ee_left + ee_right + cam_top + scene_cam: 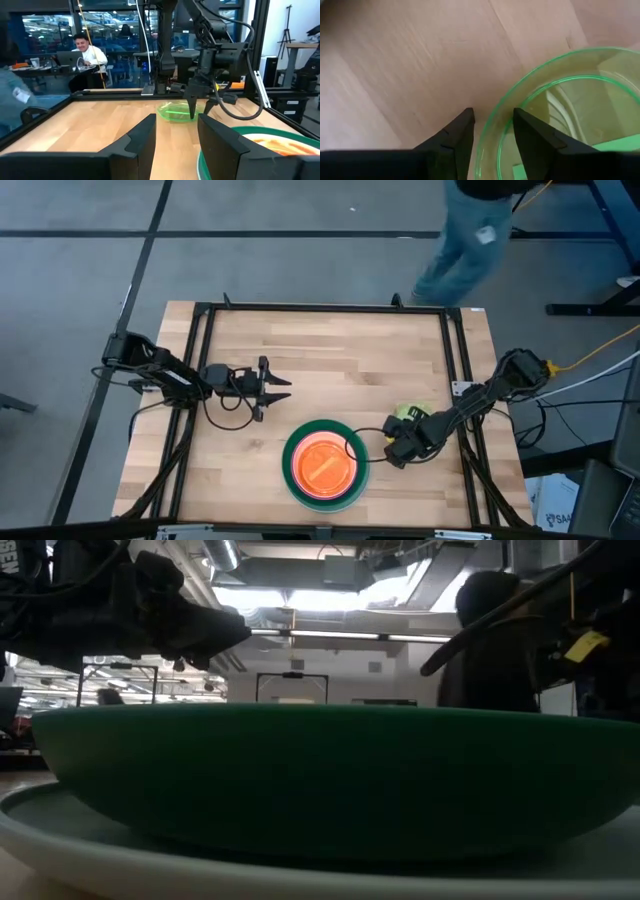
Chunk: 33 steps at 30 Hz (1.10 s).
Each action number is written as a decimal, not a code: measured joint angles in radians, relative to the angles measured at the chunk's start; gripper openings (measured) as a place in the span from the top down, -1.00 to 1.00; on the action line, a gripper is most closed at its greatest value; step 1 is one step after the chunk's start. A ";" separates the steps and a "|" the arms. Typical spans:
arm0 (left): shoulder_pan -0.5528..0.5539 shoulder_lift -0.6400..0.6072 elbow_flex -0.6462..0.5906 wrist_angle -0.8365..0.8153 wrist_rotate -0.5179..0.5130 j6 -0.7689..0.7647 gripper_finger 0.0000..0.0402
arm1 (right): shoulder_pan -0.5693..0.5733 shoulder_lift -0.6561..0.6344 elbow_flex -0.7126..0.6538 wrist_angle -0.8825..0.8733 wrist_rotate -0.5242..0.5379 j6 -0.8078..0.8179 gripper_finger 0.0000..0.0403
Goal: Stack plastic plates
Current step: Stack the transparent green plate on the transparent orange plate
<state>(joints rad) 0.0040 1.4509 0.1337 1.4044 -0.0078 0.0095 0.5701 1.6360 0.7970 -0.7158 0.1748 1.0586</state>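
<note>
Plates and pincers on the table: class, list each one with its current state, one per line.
Stack of plates: nested, orange one on top, dark green below it, pale rim at the bottom.
Lime green plate: flat on the wood, apart from the stack.
Right pincer: open, fingers straddling the lime green plate's rim.
Left pincer: open, empty, beside the stack.

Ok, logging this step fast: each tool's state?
Left tool: open, empty, over bare table.
Right tool: open, straddling the lime plate rim.
</note>
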 joint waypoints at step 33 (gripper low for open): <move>-0.098 0.000 -0.001 -0.089 -0.006 -0.035 0.31 | 0.014 0.016 0.382 0.245 0.140 -0.750 1.00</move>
<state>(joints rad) -0.0938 1.4509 0.1329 1.3152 -0.0143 -0.0251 0.5842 1.6519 1.1790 -0.4712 0.3152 0.3086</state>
